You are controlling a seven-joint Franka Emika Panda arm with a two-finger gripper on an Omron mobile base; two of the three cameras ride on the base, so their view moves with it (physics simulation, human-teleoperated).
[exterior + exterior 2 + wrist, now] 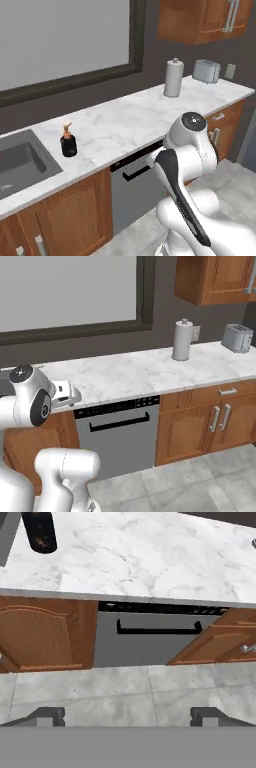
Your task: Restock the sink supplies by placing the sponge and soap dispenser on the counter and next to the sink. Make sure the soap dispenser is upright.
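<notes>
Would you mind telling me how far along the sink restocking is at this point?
Done, by the look of it: the soap dispenser stands upright on the counter, just beside the sink. In hand: nothing; the gripper is open and empty, looking down at the dishwasher. Left: the sponge, which I can't see on the counter yet.

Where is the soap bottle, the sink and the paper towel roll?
soap dispenser (pixel 68 145), left base view, on its black body.
sink (pixel 20 162), left base view, on the dark basin floor.
paper towel roll (pixel 182 341), right base view, on the middle of the white roll.
</notes>
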